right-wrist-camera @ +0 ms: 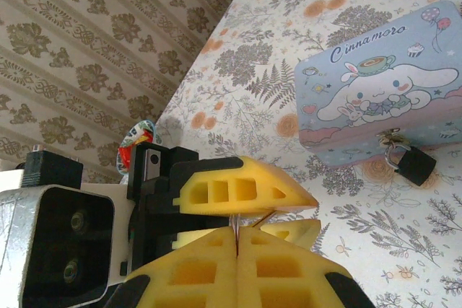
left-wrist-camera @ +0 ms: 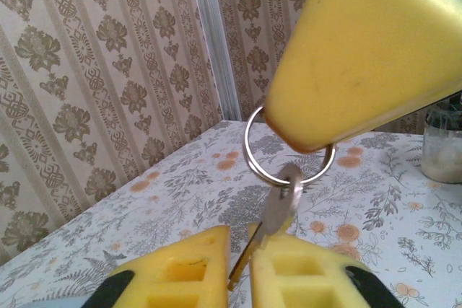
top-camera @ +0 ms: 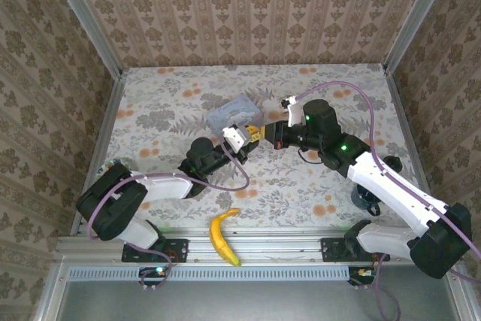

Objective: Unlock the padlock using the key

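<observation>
The left gripper [left-wrist-camera: 240, 244], at the bottom centre of its wrist frame, has its jaws closed to a narrow slit around the blade of the key [left-wrist-camera: 274, 210]; the right gripper [right-wrist-camera: 237, 239] has its jaws pressed fully together, pinching the key ring [left-wrist-camera: 246, 143] from the upper right. The padlock [right-wrist-camera: 417, 166] hangs at the lower front edge of the tin [right-wrist-camera: 382, 91], right of frame, apart from both grippers; in the top view, the tin and the left arm lie just left of the grippers; the banana [top-camera: 222, 234] lies near the bottom edge.
</observation>
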Robot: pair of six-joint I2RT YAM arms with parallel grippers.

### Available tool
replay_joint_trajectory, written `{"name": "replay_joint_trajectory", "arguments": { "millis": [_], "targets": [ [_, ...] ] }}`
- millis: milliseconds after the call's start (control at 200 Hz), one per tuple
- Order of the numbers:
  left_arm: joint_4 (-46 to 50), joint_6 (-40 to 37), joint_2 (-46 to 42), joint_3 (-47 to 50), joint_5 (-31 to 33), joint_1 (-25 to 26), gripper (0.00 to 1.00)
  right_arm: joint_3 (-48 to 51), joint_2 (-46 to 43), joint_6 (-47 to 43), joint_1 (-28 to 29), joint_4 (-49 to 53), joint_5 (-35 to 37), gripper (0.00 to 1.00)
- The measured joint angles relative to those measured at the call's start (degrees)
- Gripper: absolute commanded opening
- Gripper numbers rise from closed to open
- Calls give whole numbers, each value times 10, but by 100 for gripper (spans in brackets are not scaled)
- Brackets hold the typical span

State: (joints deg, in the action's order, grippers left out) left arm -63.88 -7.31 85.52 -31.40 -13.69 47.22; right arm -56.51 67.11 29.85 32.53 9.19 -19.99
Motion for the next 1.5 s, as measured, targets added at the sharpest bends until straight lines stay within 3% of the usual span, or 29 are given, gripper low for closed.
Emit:
{"name": "replay_joint_trajectory", "arguments": {
  "millis": [335,545,690,925,1330,1500],
  "targets": [
    [2,-3,0,0,-4,2,0,0,2,2,0,0,2,0],
    [26,-48,-16,0,22,10,0,0,2,1,0,2,10,23],
    [80,-124,-39,-3,57,21,0,0,-5,4,0,22,31,30],
    [145,-269,-45,-27,143,61,0,0,-37,10,-1,54,60,34],
    [-24,-525,37,23,179,102,0,14,-47,52,-1,78,61,33],
    [-52,-612,53,31,178,105,0,51,-62,84,-1,75,50,34]
  ]
}}
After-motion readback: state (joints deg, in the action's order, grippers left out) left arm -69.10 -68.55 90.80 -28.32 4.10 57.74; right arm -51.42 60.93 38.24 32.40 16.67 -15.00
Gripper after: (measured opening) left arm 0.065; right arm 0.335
